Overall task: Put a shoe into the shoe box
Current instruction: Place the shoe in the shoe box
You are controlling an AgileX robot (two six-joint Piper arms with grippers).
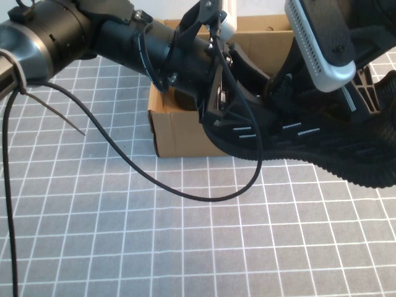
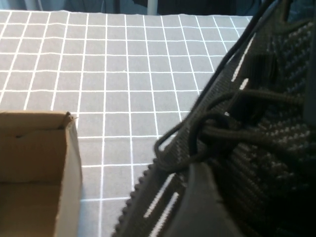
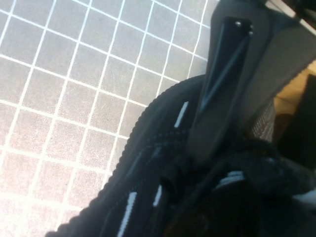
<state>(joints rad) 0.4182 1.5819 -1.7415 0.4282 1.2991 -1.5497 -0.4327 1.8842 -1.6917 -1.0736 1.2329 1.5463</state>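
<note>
Grey table mat [image 1: 185,247] with white grid lines covers whole work surface. Pale wall strip [image 1: 260,7] behind far edge (plain, off-white). Dark shapes beyond mat's far edge in left wrist view. Light even, soft shadows.

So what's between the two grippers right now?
The black shoe, in the high view: left gripper at one end, right gripper by its collar, over the box.
</note>
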